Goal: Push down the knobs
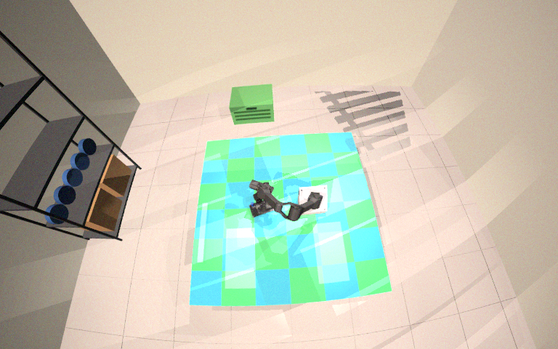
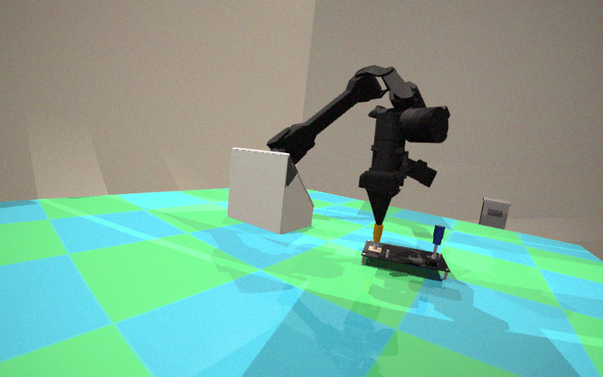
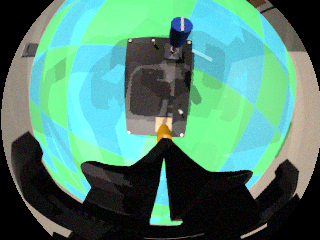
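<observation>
The circuit board [image 1: 323, 208] [image 2: 402, 261] [image 3: 140, 60] stands on short legs on the table. A blue knob [image 2: 438, 235] [image 3: 180, 32] stands high on its shaft at one end, with bare shaft below it. An orange knob [image 2: 378, 233] [image 3: 164, 133] stands upright over a pale potentiometer [image 2: 374, 249] [image 3: 163, 121] at the other end, with a little shaft showing beneath. My gripper [image 2: 378, 223] [image 3: 164, 142] is shut, pointing straight down, its tips at the top of the orange knob, with nothing seen between them. In the top view the arm hides the knobs.
A pale wedge-shaped block [image 2: 257, 191] supports the arm's base in the exterior view. A small post [image 2: 387, 253] rises from the board near the orange knob. A green cabinet [image 1: 251, 98] and a shelf rack [image 1: 61, 158] stand away from the checkered table top [image 1: 271, 283].
</observation>
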